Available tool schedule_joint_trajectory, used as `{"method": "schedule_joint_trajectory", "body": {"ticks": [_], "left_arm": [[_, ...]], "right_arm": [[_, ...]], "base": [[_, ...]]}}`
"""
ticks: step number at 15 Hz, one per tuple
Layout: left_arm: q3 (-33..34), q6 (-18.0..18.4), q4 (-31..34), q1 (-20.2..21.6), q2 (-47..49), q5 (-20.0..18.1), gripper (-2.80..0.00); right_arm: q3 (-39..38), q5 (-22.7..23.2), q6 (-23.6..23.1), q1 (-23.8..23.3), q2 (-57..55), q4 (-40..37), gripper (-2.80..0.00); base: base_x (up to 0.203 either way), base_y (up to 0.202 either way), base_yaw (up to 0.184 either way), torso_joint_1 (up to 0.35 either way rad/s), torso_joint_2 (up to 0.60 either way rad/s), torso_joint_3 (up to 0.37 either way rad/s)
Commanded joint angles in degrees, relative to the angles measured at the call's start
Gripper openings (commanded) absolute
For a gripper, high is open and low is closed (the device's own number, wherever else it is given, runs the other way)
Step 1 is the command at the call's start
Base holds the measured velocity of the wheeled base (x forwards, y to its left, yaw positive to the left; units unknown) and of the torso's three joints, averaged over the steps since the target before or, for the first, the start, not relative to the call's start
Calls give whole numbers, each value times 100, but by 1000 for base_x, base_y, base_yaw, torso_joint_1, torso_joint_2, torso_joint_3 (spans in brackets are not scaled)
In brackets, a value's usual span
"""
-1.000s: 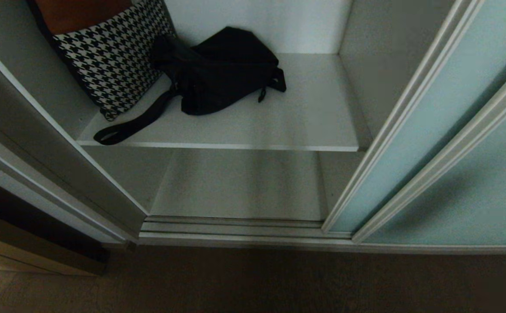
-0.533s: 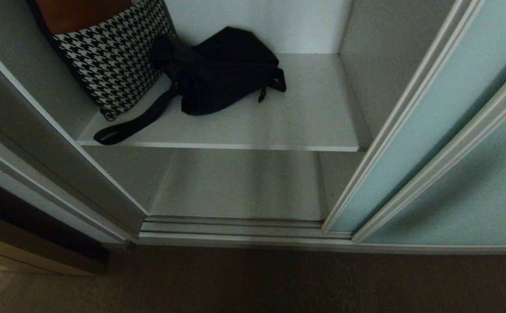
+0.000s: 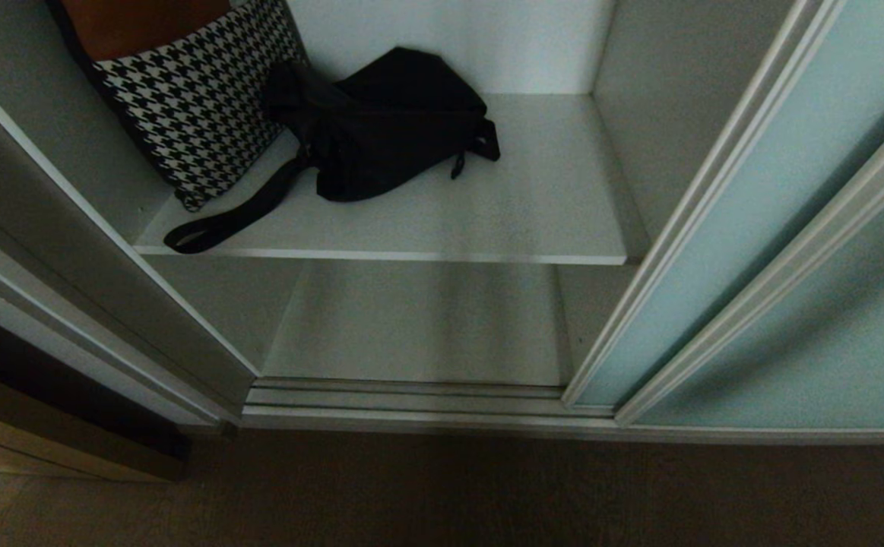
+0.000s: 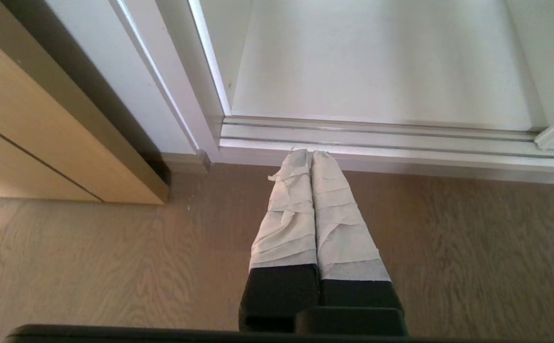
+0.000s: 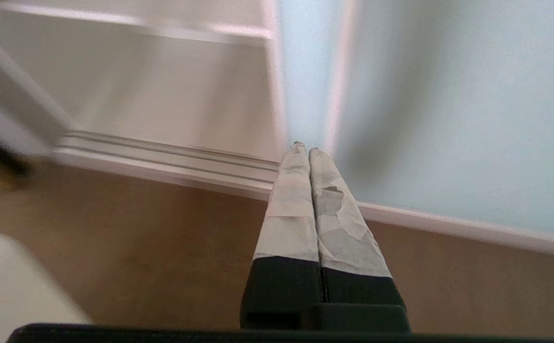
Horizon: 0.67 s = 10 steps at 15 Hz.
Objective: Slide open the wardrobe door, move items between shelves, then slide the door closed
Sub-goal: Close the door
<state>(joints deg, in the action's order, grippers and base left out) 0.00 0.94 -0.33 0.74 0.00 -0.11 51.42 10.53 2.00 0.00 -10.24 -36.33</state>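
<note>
The bay stands open between the left frame post point(image 3: 107, 251) and sliding wardrobe door point(image 3: 723, 228). The shelf's point(image 3: 533, 205) right end lies bare; black bag point(image 3: 388, 129) and houndstooth cushion point(image 3: 198, 114) crowd its left and middle.

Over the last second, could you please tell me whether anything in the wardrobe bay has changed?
Nothing has visibly changed in the head view. The black bag lies on the upper shelf as before, its strap trailing to the front edge beside the houndstooth bag. The sliding wardrobe door stays pushed to the right, the bay open. Neither arm shows there.
</note>
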Motion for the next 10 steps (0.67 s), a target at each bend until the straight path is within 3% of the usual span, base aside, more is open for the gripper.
{"method": "schedule_joint_trajectory", "body": {"ticks": [1, 5, 10], "left_arm": [[0, 3, -3, 5, 9, 2, -280], [0, -6, -3, 5, 9, 2, -280], [0, 3, -3, 5, 9, 2, -280]], "right_arm": [[397, 220, 44, 0, -621, -6, -280], [1534, 809, 660, 0, -1788, 51, -280], [2285, 900, 1345, -61, -2827, 634, -280]], "base": [[0, 0, 0, 0, 0, 0], [0, 0, 0, 0, 0, 0], [0, 0, 0, 0, 0, 0]]}}
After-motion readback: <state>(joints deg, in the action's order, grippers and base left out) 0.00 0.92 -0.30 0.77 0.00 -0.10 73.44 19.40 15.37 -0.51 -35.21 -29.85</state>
